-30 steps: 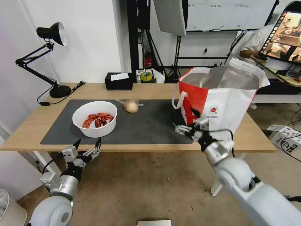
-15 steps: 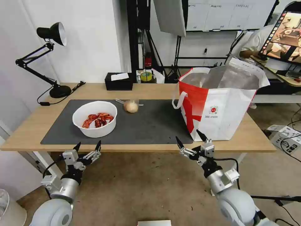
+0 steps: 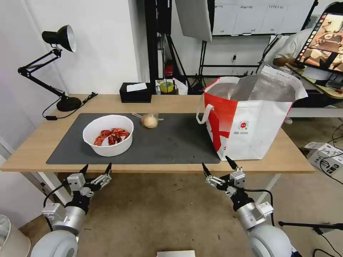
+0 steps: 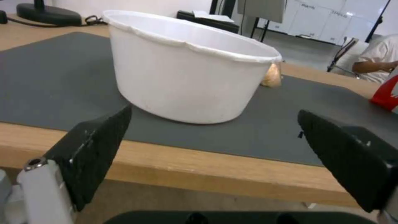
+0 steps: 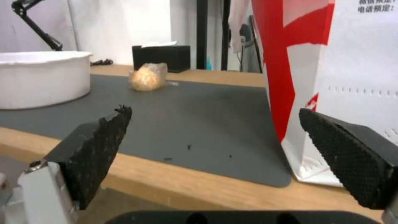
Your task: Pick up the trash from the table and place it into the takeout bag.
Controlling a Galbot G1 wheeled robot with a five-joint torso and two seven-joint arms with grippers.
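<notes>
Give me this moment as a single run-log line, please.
left gripper: open, in front of table edge, facing bowl | right gripper: open, in front of edge near takeout bag | bowl, bagged lump: on mat

1. This place looks like a lab or studio.
2. Black light stands (image 3: 171, 46) and white wall panels (image 3: 257, 16) are behind.
3. A tablet screen (image 3: 323, 37) stands right.

Bright even indoor light; soft shadows; wide-angle bending at edges.
</notes>
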